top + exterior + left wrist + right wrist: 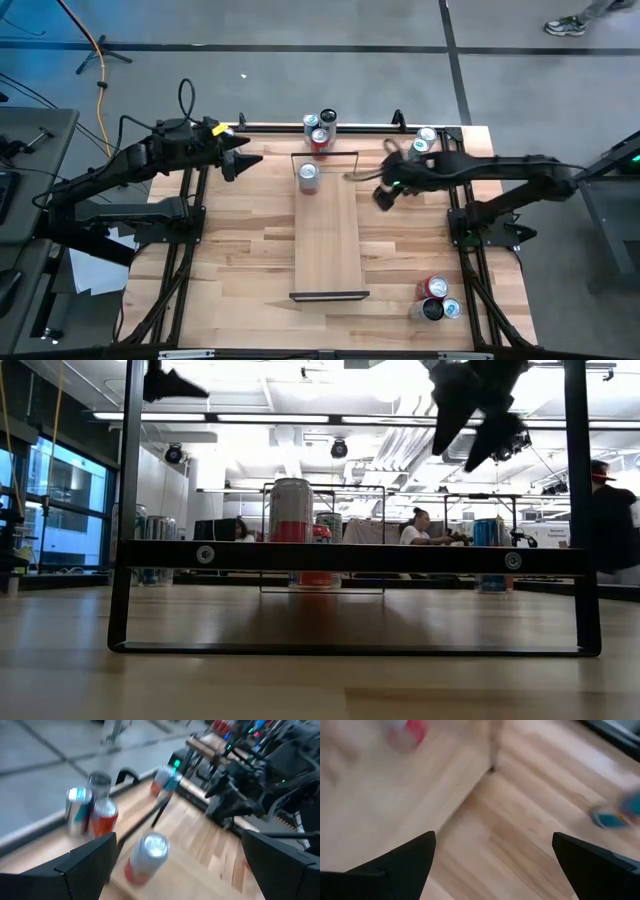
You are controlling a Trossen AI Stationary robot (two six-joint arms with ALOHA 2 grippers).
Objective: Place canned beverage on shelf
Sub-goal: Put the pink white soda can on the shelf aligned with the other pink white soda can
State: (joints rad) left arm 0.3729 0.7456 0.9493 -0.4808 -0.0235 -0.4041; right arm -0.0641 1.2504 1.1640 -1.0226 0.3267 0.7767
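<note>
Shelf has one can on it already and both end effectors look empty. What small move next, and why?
Probably swing the right end effector toward the teal cans at the table's far right corner. It hangs open and empty just right of the shelf, closest to that pair. The can on the shelf already stands at its far end. The left end effector, also open, could wait left of the shelf.
</note>
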